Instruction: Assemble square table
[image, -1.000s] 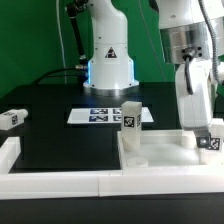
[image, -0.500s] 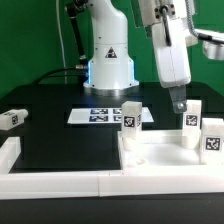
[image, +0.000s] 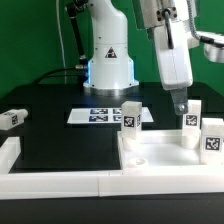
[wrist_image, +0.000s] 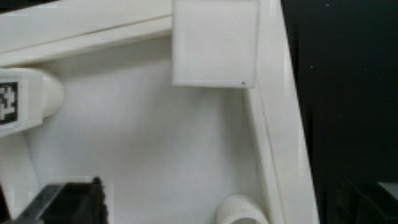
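The square slab (image: 165, 160) of the table is seen lying inside the corner formed by the white border rails (image: 60, 182), at the near edge of the black tabletop (image: 60, 120). Two legs are seen standing upright on it — one leg (image: 130, 122) at its far corner toward the marker board (image: 103, 115), another (image: 192, 120) at the far corner away from that board. A further tagged block (image: 213, 138) is seen just beside the second leg, nearer the camera; whether it is seated in a hole cannot be told. One loose leg (image: 11, 118) is left lying on the tabletop, well apart from the slab, beyond the marker board on the exterior view's left. The assembly is judged about half done or a little more: at least one leg remains to be fetched and fitted.

The pincer (image: 180, 103) is held above the slab, just beside the second leg, with nothing seen in it; its jaws are parted wide. In the wrist view, the slab's raised rim (wrist_image: 267, 130) and a corner hole (wrist_image: 237, 210) are shown close below.

Open room is found over the dark tabletop between the slab and the loose leg — only the flat marker board lies there. Near the slab, the rails and the upright legs are edges to be cleared.
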